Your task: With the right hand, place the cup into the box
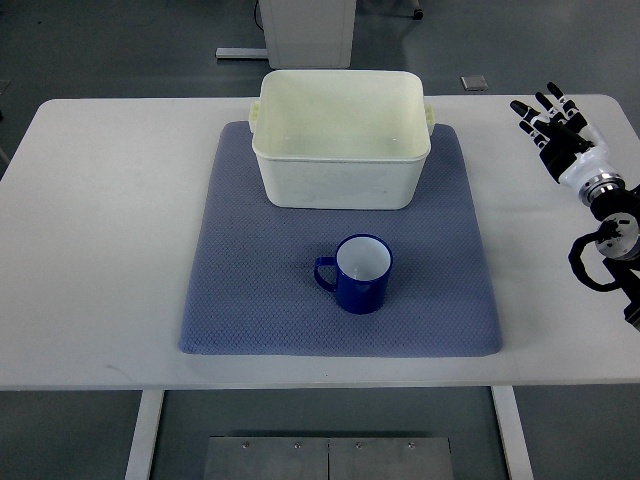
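Note:
A blue cup with a white inside stands upright on the blue-grey mat, its handle pointing left. Behind it, at the mat's far edge, sits a cream plastic box, with nothing visible inside. My right hand hovers over the table's far right corner, fingers spread and holding nothing, well to the right of both cup and box. The left arm does not show.
The white table carries the mat in its middle. A white cabinet base stands on the floor beyond the far edge. A small grey plate lies on the floor near the table's back right.

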Robot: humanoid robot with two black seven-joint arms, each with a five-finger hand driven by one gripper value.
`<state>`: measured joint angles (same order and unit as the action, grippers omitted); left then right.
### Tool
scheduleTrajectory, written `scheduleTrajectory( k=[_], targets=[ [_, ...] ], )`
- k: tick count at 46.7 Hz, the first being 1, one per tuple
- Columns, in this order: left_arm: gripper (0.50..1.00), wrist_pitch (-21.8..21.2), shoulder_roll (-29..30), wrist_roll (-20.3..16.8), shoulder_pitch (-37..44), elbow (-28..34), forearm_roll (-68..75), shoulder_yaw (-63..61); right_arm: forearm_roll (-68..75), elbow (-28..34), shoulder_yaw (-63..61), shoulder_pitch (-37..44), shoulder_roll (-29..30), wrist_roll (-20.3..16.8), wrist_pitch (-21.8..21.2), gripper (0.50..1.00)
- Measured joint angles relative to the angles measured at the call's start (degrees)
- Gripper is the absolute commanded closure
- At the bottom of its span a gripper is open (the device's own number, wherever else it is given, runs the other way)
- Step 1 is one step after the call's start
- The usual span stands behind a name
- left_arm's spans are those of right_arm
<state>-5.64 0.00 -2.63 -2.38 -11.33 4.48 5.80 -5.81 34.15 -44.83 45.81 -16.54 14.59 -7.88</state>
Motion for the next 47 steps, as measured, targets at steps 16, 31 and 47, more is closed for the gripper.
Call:
scheduleTrajectory(
  k=[16,31,47],
  targets=[
    [0.500,0.0,0.0,0.0,0.0,0.0,0.0,0.0,0.0,0.1,-0.5,-0.2,-1.7,0.0,-0.1,0.500],
    [0.500,0.0,0.0,0.0,0.0,0.0,0.0,0.0,0.0,0.0,-0.5,-0.3,-2.5,0.0,-0.2,0.500],
    [0.500,0.0,0.0,0.0,0.0,0.0,0.0,0.0,0.0,0.2,-0.9,0.0,-2.7,-0.1,-0.1,0.500]
  ],
)
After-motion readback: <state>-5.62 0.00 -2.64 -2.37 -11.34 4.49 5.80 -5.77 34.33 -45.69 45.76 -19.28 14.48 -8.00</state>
